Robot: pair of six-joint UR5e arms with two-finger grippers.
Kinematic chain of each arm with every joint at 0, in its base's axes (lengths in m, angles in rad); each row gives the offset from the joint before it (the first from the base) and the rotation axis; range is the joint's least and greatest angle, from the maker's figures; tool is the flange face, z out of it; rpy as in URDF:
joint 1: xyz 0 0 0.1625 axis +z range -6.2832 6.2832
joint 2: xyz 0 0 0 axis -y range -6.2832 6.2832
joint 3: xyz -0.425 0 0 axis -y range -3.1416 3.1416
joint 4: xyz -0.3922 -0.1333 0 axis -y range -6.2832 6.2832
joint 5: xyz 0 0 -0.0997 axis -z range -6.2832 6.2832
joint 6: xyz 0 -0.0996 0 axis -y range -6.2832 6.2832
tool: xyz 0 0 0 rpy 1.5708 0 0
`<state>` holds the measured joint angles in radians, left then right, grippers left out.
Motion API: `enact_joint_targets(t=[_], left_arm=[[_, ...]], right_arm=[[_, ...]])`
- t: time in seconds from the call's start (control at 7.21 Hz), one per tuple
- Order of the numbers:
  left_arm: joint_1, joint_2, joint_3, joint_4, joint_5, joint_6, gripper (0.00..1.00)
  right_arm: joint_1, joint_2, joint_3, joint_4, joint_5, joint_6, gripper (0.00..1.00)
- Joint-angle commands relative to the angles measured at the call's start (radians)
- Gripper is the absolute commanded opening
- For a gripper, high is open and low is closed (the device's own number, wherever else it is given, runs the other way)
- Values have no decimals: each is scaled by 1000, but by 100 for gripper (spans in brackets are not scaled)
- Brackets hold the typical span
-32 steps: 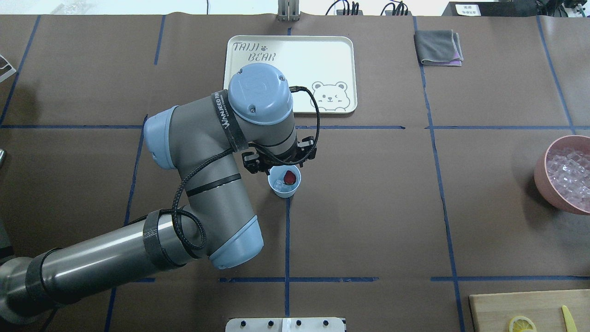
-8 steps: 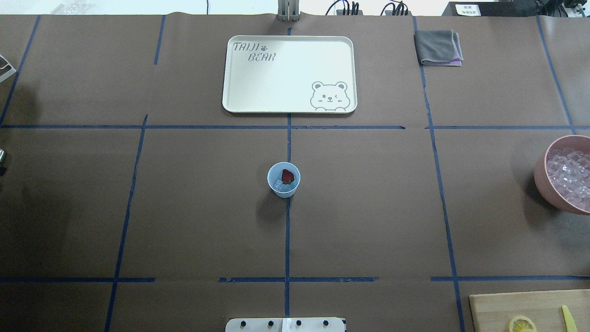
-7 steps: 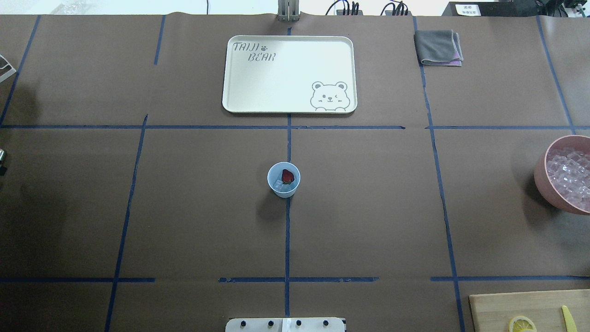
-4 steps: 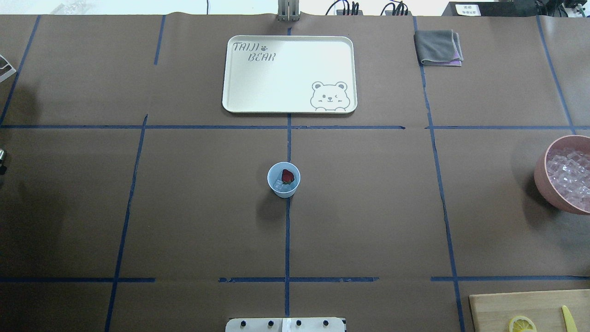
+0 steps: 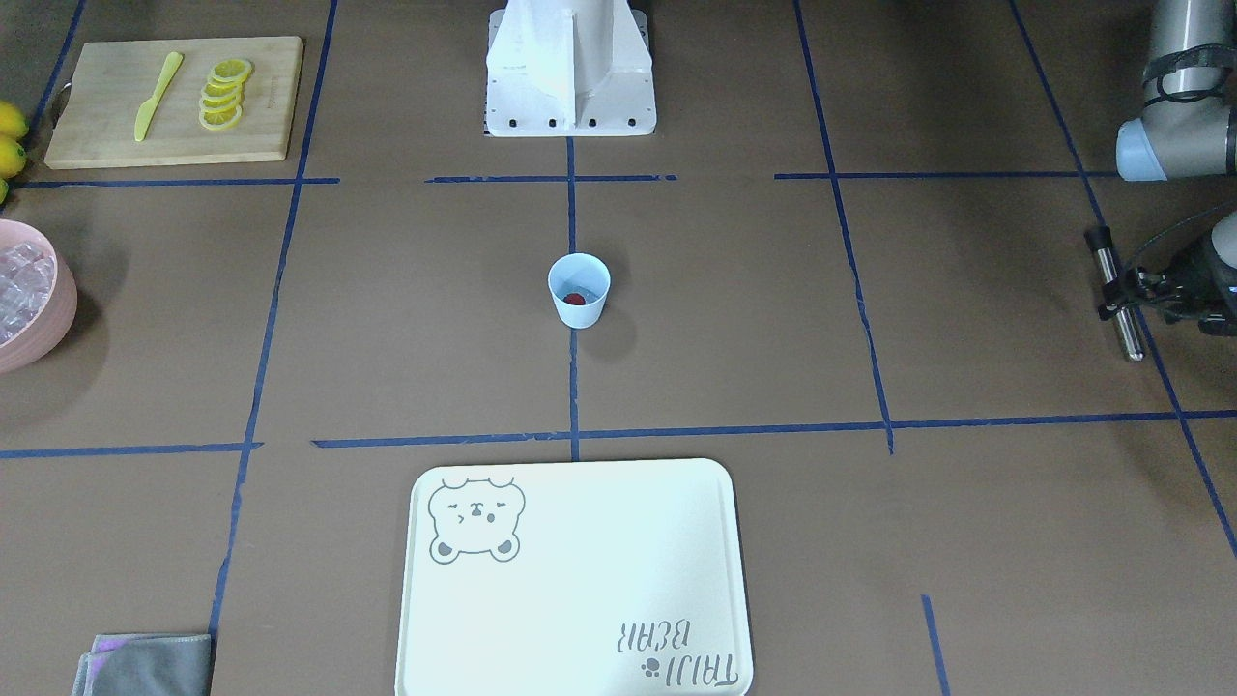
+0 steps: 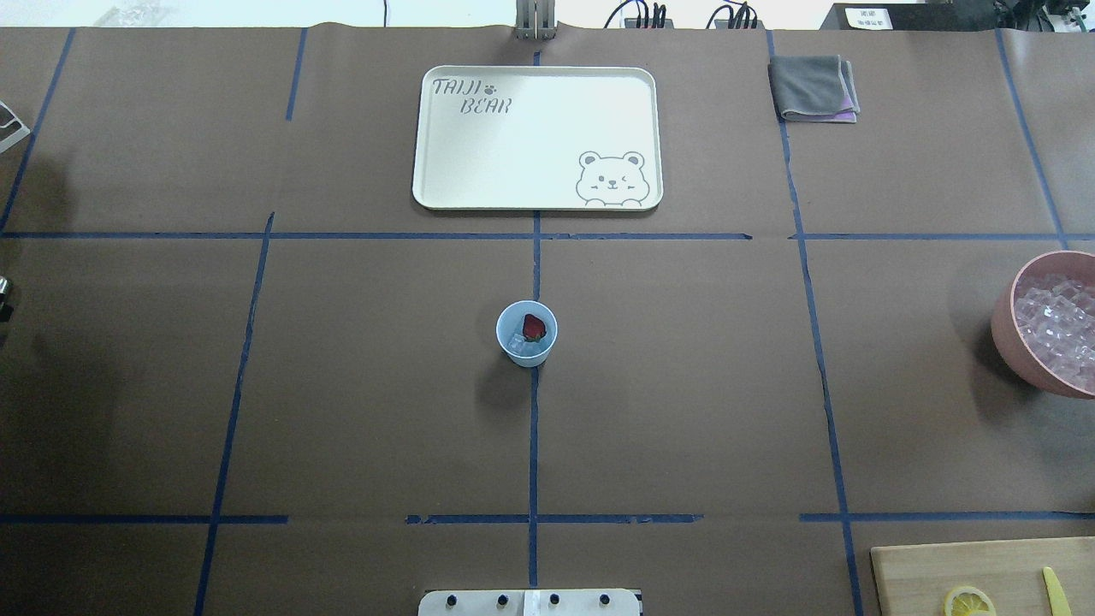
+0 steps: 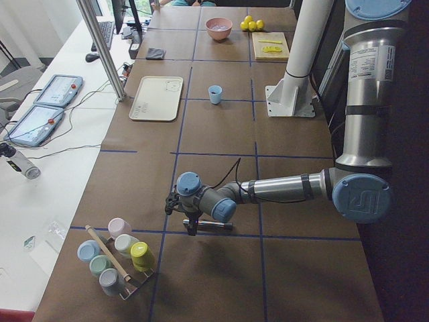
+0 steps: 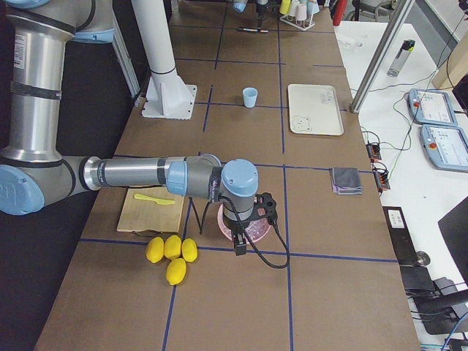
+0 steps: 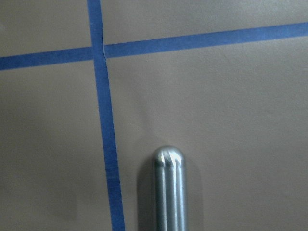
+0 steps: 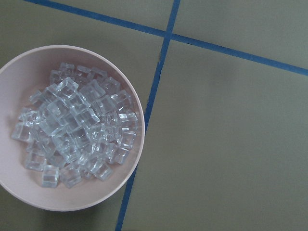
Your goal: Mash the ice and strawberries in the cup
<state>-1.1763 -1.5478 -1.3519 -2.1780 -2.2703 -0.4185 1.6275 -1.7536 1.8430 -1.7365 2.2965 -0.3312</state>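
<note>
The pale-blue cup point(image 6: 527, 334) stands upright mid-table and holds a red strawberry point(image 6: 534, 326) and some ice point(image 6: 517, 344). It also shows in the front view point(image 5: 579, 290). My left gripper point(image 5: 1121, 290) is far off at the table's left end, its fingers on either side of a metal rod point(image 5: 1128, 338) lying there. It is open. The left wrist view shows the rod's rounded tip point(image 9: 169, 192). My right gripper point(image 8: 240, 245) hangs over the pink bowl point(image 10: 120, 187) of ice cubes point(image 10: 77, 130). It is open too.
A white bear tray point(image 6: 537, 137) lies beyond the cup and a grey cloth point(image 6: 813, 85) at the far right. A cutting board point(image 5: 97, 135) carries lemon slices point(image 5: 224, 92) and a yellow knife point(image 5: 155, 97). Whole lemons point(image 8: 170, 256) lie near the bowl. A cup rack point(image 7: 117, 258) stands near the left gripper.
About four seconds ago my left arm was over the cup; it has since left the overhead view. Over the last second nothing has visibly moved.
</note>
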Motion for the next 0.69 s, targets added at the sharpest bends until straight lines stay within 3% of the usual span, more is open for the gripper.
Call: enact_joint_targets(t=[0.0, 0.42, 0.55], left_arm=[[1, -3, 4, 0, 0, 0, 98], [3, -5, 10, 0, 0, 1, 98], [3, -5, 10, -2, 0, 1, 89]], right_arm=[[0, -1, -2, 0, 0, 0, 99], [2, -1, -1, 0, 0, 0, 99], [0, -1, -1, 2, 0, 0, 99]])
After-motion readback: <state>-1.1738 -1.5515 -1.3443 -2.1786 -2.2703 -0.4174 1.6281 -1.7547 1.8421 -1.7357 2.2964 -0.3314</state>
